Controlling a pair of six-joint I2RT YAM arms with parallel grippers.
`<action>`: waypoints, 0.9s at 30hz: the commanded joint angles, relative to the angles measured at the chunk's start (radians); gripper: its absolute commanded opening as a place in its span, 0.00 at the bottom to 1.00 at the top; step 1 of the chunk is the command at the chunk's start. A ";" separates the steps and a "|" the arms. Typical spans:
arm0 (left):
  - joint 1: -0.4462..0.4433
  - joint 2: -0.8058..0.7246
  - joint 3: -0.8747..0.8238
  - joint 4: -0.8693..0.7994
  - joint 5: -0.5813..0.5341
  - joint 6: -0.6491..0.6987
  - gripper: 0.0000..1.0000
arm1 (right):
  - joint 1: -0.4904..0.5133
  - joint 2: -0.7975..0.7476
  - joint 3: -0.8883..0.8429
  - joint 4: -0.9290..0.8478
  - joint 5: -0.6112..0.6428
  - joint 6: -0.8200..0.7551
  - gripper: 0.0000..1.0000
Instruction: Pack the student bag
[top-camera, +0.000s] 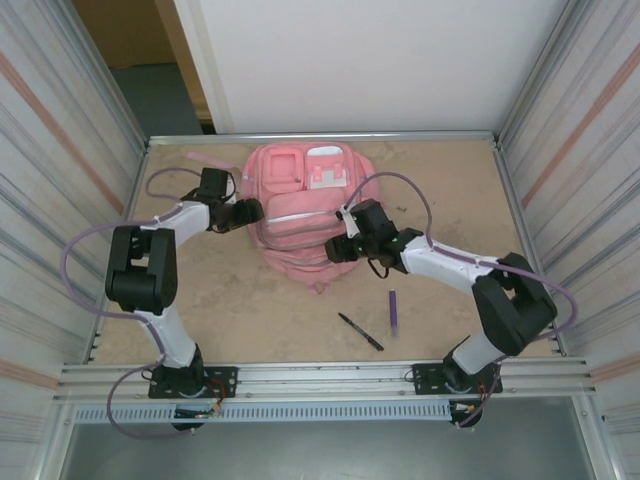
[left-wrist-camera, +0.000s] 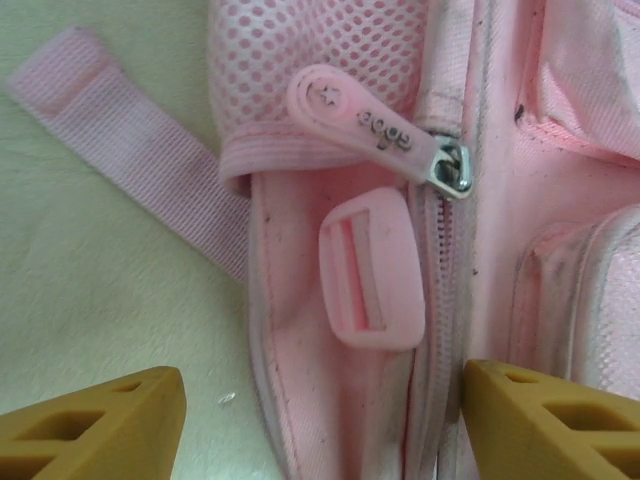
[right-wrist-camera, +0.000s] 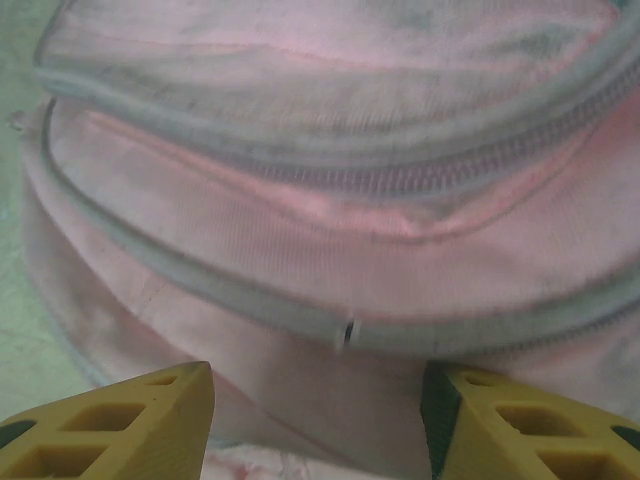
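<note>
The tan table (top-camera: 250, 310) carries the student bag (top-camera: 295, 195), a black pen (top-camera: 361, 332) and a purple marker (top-camera: 393, 312).

Soft even light, blurry right-wrist view.

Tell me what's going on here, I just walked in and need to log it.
The robot is working on a pink backpack lying on the table. The left gripper is open by its zipper pull and strap buckle; the right gripper is open at its near edge. A black pen and purple marker lie unpacked nearby.
</note>
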 joint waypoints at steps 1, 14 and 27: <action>0.003 0.000 0.038 0.048 0.040 0.009 0.65 | -0.024 0.053 0.040 0.036 -0.037 0.048 0.56; -0.216 -0.262 -0.457 0.338 0.081 -0.280 0.02 | -0.257 0.261 0.160 0.086 -0.161 0.075 0.55; -0.313 -0.737 -0.467 -0.168 -0.307 -0.402 0.66 | -0.272 0.276 0.261 0.118 -0.256 0.078 0.53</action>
